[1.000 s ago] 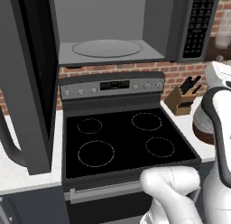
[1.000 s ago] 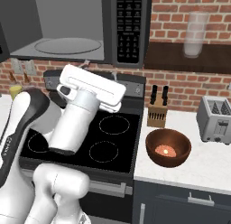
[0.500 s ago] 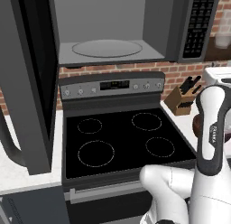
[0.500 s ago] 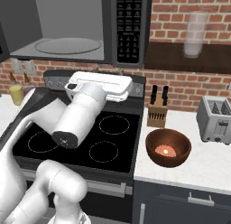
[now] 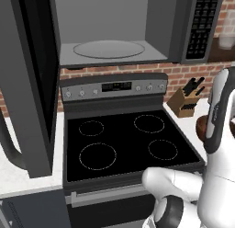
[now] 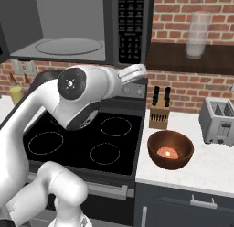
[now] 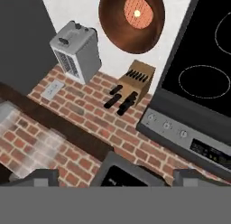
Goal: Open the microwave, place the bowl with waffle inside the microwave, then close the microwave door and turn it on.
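Observation:
The microwave (image 5: 109, 48) hangs above the stove with its microwave door (image 5: 32, 84) swung wide open to the left; the glass turntable inside is bare. The reddish-brown bowl (image 6: 170, 149) stands on the white counter right of the stove, with the orange waffle (image 6: 167, 153) in its bottom. In the hand view the bowl (image 7: 131, 20) and waffle (image 7: 137, 11) lie far off, at the top. My gripper (image 7: 118, 179) is open, its fingertips (image 7: 43, 178) wide apart with nothing between them. My hand (image 6: 133, 73) hovers high by the keypad strip (image 6: 130, 24), well above and left of the bowl.
A black four-burner stove (image 5: 128, 139) sits below the microwave. A knife block (image 6: 160, 114) stands just behind the bowl and a toaster (image 6: 218, 121) to its right. A glass jar (image 6: 199, 34) rests on the dark shelf above the brick wall.
My arm has swung right, from over the stove toward the keypad side of the microwave. The gripper stayed open. Bowl and door have not moved.

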